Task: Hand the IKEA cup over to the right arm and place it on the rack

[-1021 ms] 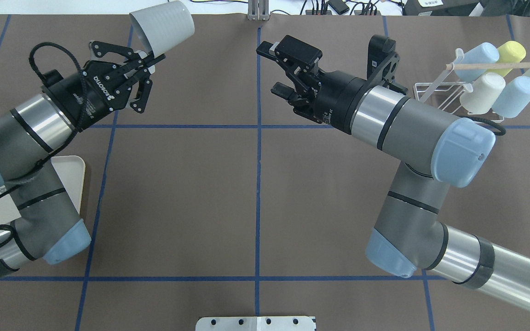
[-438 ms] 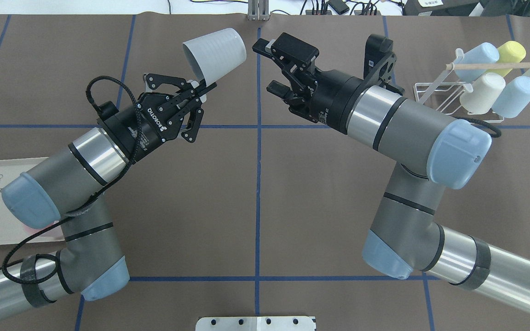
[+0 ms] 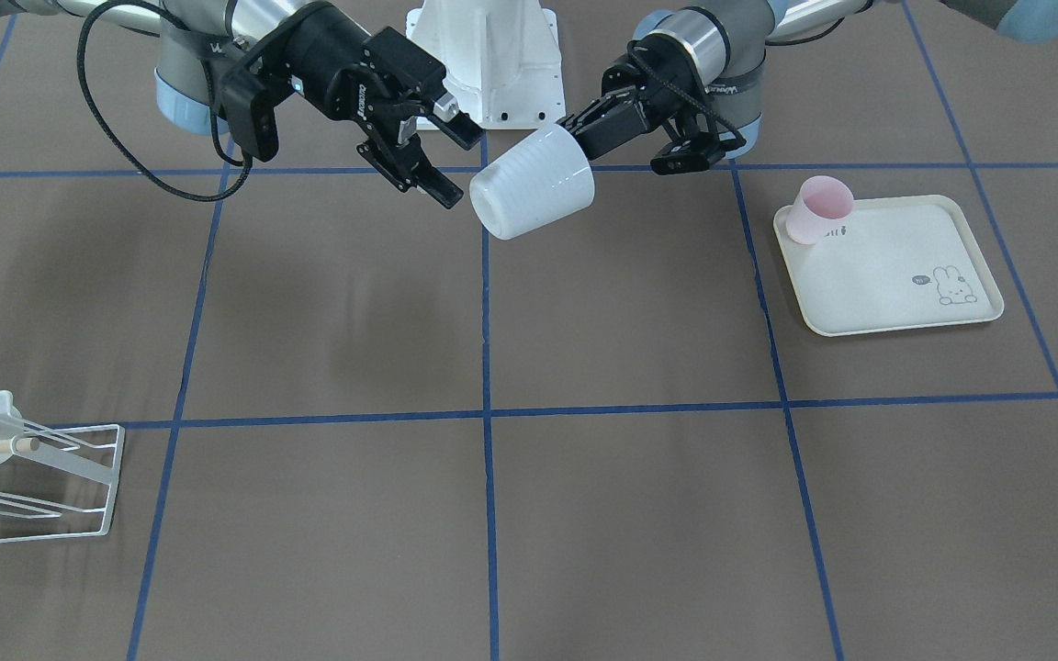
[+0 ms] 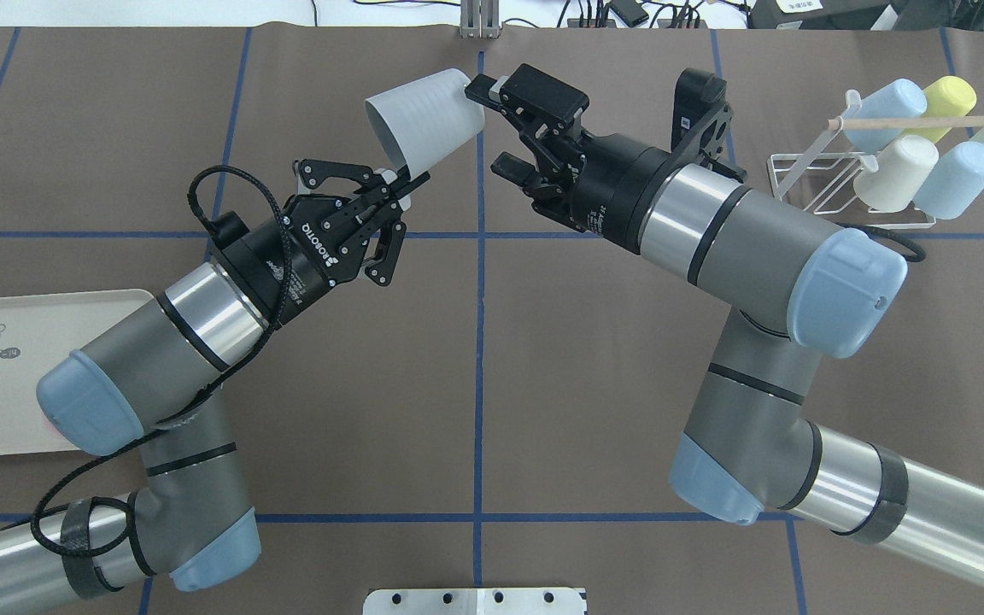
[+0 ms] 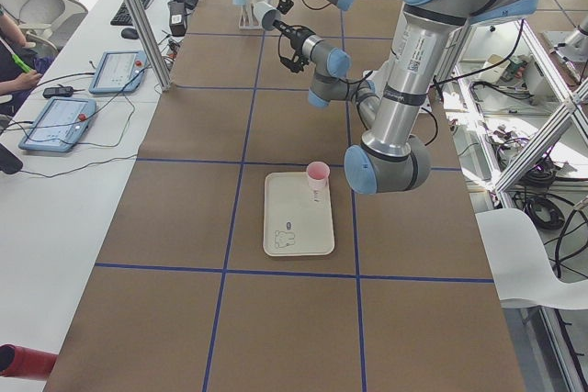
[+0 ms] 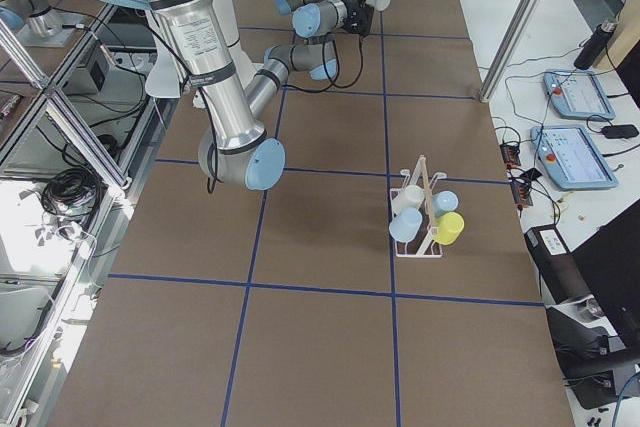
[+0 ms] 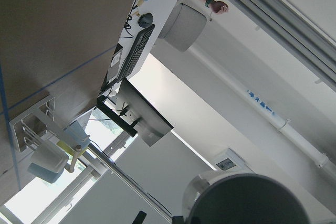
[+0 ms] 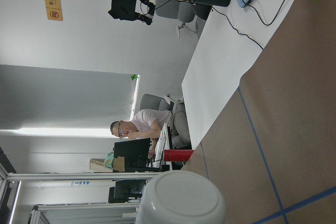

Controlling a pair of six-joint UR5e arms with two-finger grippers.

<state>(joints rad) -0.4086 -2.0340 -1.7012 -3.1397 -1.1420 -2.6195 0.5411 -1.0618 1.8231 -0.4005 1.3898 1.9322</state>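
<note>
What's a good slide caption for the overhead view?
Left tool offers the white cup to the open right tool, rack at far right.

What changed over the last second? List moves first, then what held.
The left gripper, shut on the white cup, swung rightward, bringing the cup's base up to the right gripper and its open jaws. The right gripper barely shifted, still open; the rack and its four cups stayed put.
</note>
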